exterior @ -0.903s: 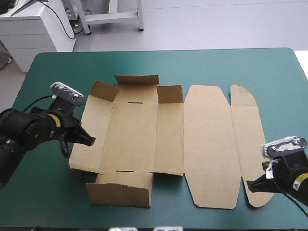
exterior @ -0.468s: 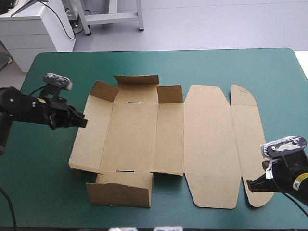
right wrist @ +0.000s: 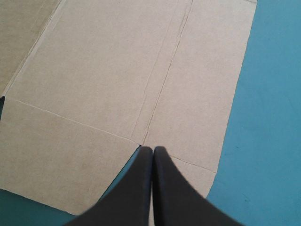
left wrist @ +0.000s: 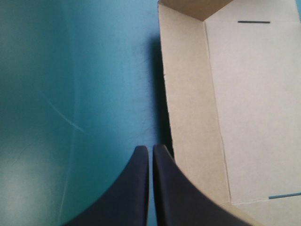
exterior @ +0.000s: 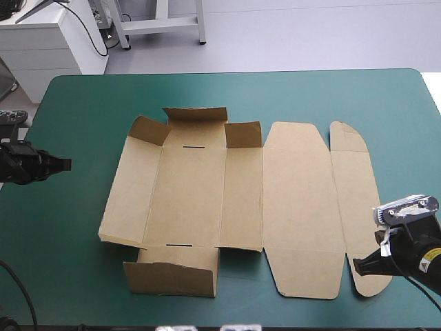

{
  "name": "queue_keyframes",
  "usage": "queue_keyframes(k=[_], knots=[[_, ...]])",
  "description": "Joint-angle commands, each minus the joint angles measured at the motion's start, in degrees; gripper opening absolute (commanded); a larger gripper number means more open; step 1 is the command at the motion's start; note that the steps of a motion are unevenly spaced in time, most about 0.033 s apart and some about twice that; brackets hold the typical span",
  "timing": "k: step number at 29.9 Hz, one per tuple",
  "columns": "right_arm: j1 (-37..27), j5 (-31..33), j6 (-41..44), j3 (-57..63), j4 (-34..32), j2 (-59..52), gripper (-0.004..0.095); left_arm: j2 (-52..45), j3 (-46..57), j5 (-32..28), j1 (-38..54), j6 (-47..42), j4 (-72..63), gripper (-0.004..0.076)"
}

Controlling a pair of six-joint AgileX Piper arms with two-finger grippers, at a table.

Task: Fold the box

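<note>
The brown box (exterior: 207, 186) lies in the middle of the teal-green cover (exterior: 331, 89), half formed. Its left part is a shallow tray, with the far wall, two far corner flaps and a near wall standing upright. The lid panel and its narrow end flap lie flat to the right. The tray's floor is bare board, with a thin slot (exterior: 195, 147) near the far wall and another by the near one.

The left gripper (exterior: 64, 164) hangs well apart from the box's left side, its black fingers pressed together in a point, gripping nothing. The right gripper (exterior: 357, 265) sits at the near end of the box's narrow flap, fingers likewise closed tip to tip over the board. A small yellow-marked label (exterior: 433, 256) on the right arm is too small to read.
</note>
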Motion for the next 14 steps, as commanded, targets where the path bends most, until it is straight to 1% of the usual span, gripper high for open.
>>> queue_keyframes(k=[1, 3, 8, 9, 10, 14], knots=[[-0.34, -3.32, -0.51, -1.5, -0.23, 0.12, -0.0019, -1.54, -1.77, 2.8, 0.2, -1.26, -0.18, 0.006], [-0.34, -3.39, -0.51, -1.5, -0.23, 0.12, -0.002, -1.54, -1.77, 2.8, 0.2, -1.47, -0.18, 0.0148], [-0.34, -3.39, -0.51, -1.5, -0.23, 0.12, -0.002, -0.86, -1.77, 2.8, 0.2, -4.6, -0.03, 0.0467], [-0.34, -3.39, -0.51, -1.5, -0.23, 0.12, -0.002, -0.5, -1.68, 2.8, 0.2, -4.6, -0.03, 0.0503], [-0.34, -3.39, -0.51, -1.5, -0.23, 0.12, -0.002, 0.02, -1.68, 2.8, 0.2, -5.09, 0.07, 0.0529], [-0.34, -3.39, -0.51, -1.5, -0.23, 0.12, -0.0021, 3.99, -1.2, 2.8, 0.2, -6.4, -0.27, 0.0529]])
